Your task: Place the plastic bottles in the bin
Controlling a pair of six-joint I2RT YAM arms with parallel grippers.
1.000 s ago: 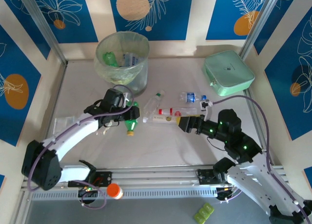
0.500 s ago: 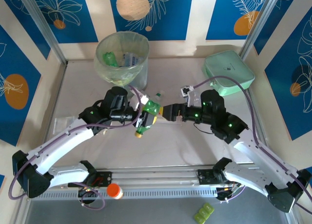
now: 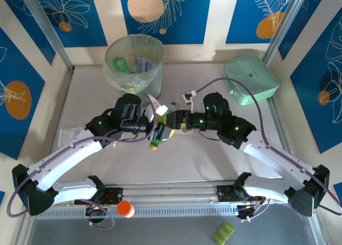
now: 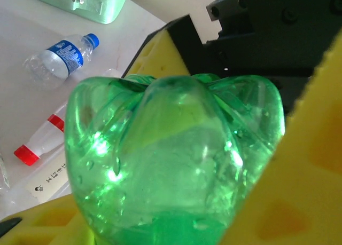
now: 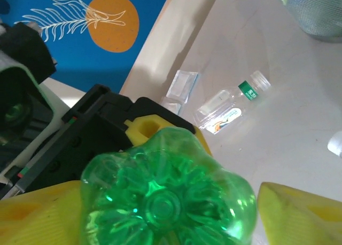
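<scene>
Pinching one green bottle [image 4: 176,159]: left jaws

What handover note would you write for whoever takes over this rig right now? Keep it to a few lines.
Left hand: shut on a green bottle, held off the table.
Right hand: fingers either side of that bottle's base; grip unclear.
Done: some bottles lie in the bin.
Left: this bottle, plus the blue-capped bottle, red-capped bottle and green-labelled bottle on the table.

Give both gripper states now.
Left gripper: closed on the green bottle.
Right gripper: jaws around the same bottle's base; grip cannot be told.
</scene>
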